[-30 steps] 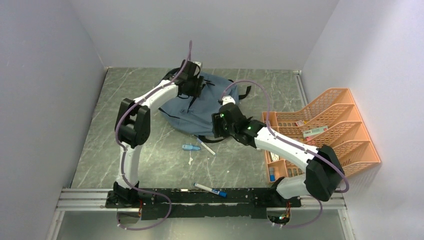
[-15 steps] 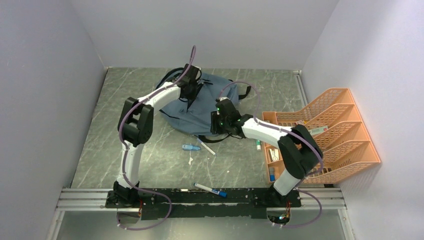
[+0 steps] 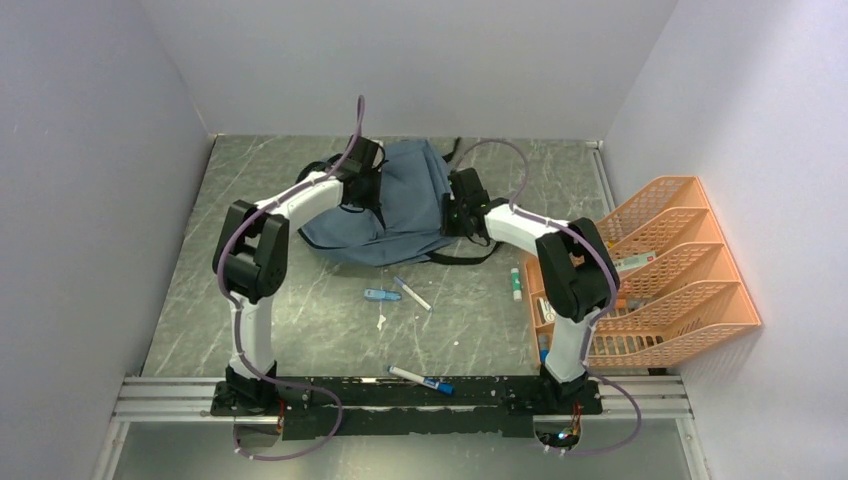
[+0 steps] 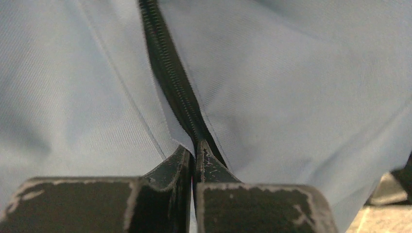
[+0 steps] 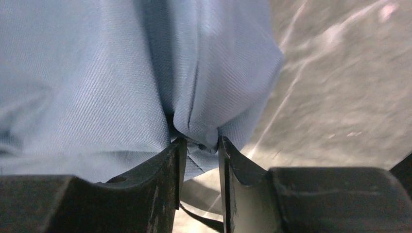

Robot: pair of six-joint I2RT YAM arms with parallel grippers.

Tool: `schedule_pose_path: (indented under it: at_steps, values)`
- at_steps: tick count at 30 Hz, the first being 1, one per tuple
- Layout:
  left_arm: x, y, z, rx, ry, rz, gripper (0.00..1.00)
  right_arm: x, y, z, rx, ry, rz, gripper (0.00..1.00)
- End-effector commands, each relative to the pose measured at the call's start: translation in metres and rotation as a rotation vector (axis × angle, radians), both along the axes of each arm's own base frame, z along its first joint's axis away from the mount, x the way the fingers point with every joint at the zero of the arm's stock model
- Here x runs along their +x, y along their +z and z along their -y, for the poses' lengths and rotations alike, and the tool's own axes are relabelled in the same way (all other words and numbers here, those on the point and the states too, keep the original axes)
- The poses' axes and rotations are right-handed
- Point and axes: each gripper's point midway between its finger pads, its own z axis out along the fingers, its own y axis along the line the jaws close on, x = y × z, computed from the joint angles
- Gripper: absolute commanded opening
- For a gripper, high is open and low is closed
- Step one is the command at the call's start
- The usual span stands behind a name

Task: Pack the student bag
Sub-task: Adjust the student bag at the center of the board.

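At the back of the worktop, the student bag now lies bunched between both arms. The left pincer has snapped shut on the zipper, and the right pincer has narrowed onto a fabric fold, probably bracing the bag for opening.

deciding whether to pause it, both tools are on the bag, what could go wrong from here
The left tool is shut right at the zipper with little cloth in it; a pull could slip off.
The right tool is still part open around a thin fold at the edge of the bag, so it may slide out.
Dragging the bag toward the arms could sweep the pens.
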Motion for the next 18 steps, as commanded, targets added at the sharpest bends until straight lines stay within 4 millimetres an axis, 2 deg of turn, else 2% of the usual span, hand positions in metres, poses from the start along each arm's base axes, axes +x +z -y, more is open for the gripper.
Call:
schedule_pose_path:
  at_steps: [1, 3, 5, 8, 10, 12, 18]
  values:
    - [-0.043, 0.004, 0.044, -0.175, -0.104, -0.132, 0.05, 0.064, 0.041, -0.001, 0.003, -0.039, 0.198, 0.36]
    - [-0.045, 0.005, 0.039, -0.168, -0.084, -0.129, 0.05, 0.070, 0.053, 0.001, -0.020, -0.027, 0.224, 0.37]
    - [-0.043, 0.004, 0.026, -0.135, -0.037, -0.121, 0.05, 0.067, 0.066, 0.000, -0.012, -0.004, 0.253, 0.39]
    - [-0.045, 0.005, 0.013, -0.152, 0.005, -0.123, 0.16, 0.056, 0.088, -0.006, 0.022, 0.036, 0.298, 0.42]
    - [-0.045, 0.007, 0.006, -0.179, 0.031, -0.121, 0.29, 0.049, 0.100, -0.010, 0.024, 0.059, 0.317, 0.45]
    - [-0.043, 0.010, 0.000, -0.198, 0.050, -0.119, 0.39, 0.043, 0.109, -0.017, 0.026, 0.083, 0.329, 0.46]
    - [-0.030, 0.023, -0.017, -0.208, 0.104, -0.089, 0.53, 0.031, 0.125, -0.031, 0.037, 0.125, 0.354, 0.48]
